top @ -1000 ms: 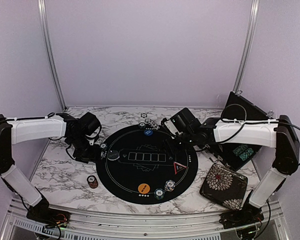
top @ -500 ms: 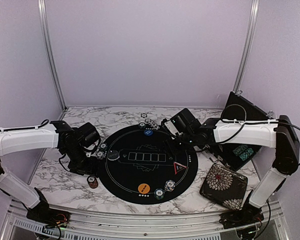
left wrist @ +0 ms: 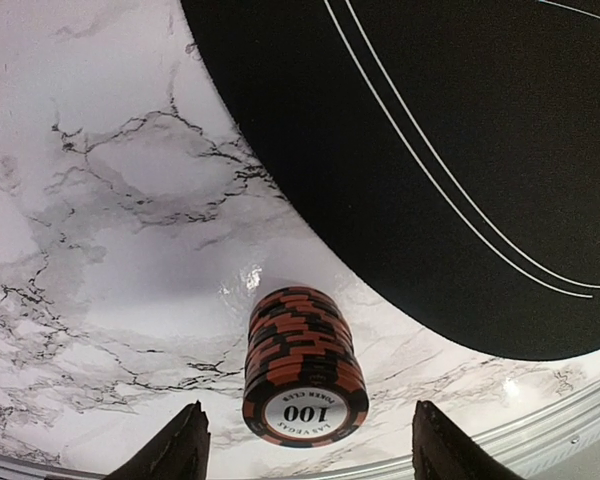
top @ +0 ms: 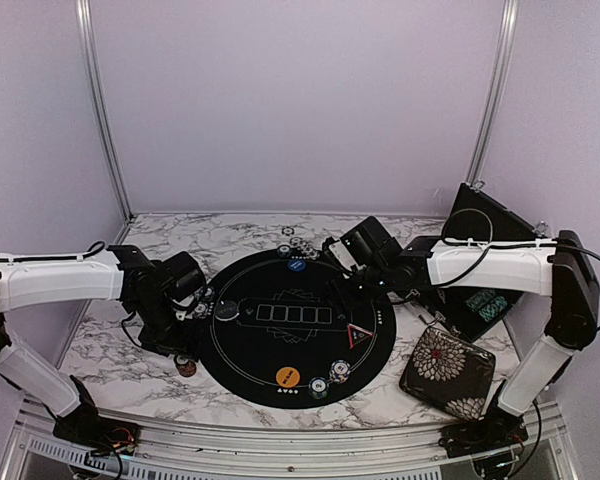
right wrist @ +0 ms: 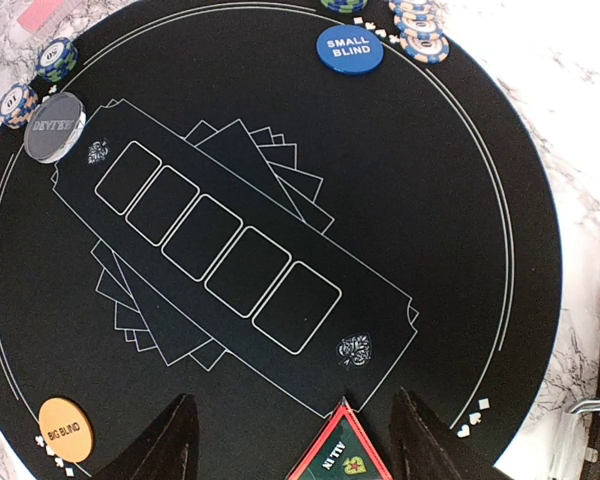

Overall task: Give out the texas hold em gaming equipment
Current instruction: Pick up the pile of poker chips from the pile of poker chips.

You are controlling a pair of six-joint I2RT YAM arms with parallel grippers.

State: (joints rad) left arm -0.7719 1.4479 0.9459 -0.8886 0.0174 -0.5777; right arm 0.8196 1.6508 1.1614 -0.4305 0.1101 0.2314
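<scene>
Left wrist: chip stack (left wrist: 302,365) is straddled by spread left claw (left wrist: 307,408), untouched, prob. for pickup. Right claw (right wrist: 295,396) is held apart, empty.

The middle of the round black mat (right wrist: 460,200) lay bare. Its rim was crowded: a blue small-blind disc (right wrist: 349,50), a silver dealer disc (right wrist: 55,125), an orange big-blind disc (right wrist: 65,428) and small striped chip stacks (right wrist: 55,58). A red-edged black triangle (right wrist: 340,455) lay under the gap between the spread fingers of the right gripper (right wrist: 292,395). On the white marble tabletop (left wrist: 100,200), an orange-and-black chip stack (left wrist: 303,370) stood between the parted fingers of the left gripper (left wrist: 307,405), bare marble either side. A floral square pouch (top: 447,370) and black rectangular case (top: 470,212) filled the right side.
</scene>
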